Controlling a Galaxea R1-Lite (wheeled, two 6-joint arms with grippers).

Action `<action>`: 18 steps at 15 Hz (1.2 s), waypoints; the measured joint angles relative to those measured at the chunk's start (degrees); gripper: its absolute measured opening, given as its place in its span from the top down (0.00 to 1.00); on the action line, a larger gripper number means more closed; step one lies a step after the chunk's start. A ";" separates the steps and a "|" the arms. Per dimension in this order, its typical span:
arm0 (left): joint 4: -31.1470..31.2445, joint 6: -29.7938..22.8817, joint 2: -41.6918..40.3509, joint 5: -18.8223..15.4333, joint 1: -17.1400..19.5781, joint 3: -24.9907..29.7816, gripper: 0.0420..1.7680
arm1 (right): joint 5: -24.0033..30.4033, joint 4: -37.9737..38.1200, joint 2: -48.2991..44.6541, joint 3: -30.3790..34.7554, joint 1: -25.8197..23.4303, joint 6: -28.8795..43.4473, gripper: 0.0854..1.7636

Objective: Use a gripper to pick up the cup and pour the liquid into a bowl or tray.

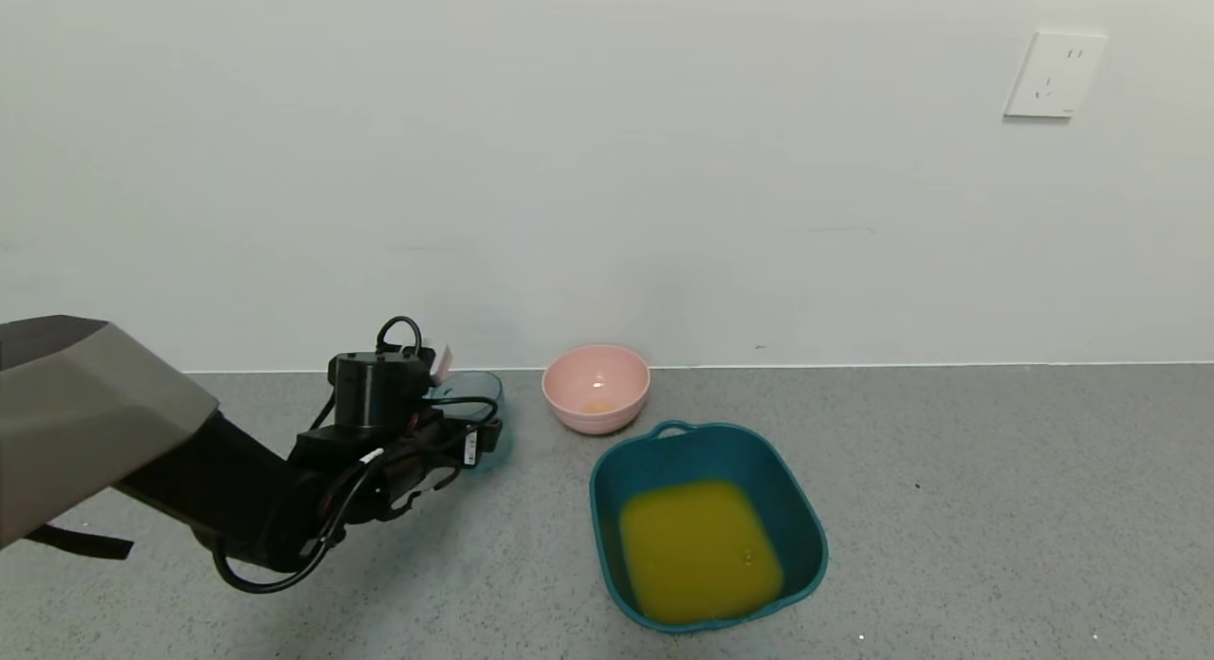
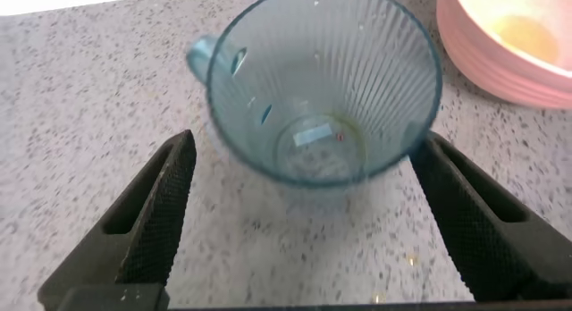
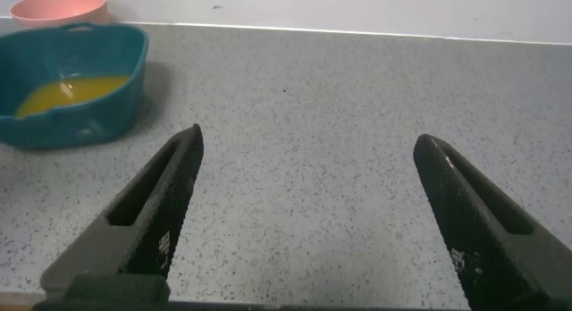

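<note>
The left tool [image 1: 465,442] is low over the grey speckled surface [image 1: 948,508], on the left side of the head view, with its 2 fingers [image 2: 152,213] spread wide. The cup [image 2: 326,88] stands upright on the surface just past the fingertips, between their lines, but neither finger is touching it, so the tool holds nothing. In the left wrist view the cup is nearly drained: only a faint film shows at its ribbed bottom. Its small handle [image 2: 213,59] points away from the pink bowl [image 2: 509,38], which sits just beside it near the wall.

The teal tub [image 1: 707,527] rests on the surface nearer the robot than the pink bowl and close to it. The orange-yellow liquid [image 1: 700,549] lies pooled across the tub's floor. A small trace of the same colour shows at the bottom of the pink bowl.

The right tool [image 3: 304,222] is out of the head view; its own camera shows its fingers wide apart over bare surface, gripping nothing, with the tub well off to one side. A white wall socket [image 1: 1055,75] is fixed high on the wall.
</note>
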 joint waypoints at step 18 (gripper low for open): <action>19.01 0.41 -46.28 0.51 -1.18 24.70 0.03 | -0.02 0.05 0.00 0.00 0.00 0.00 0.03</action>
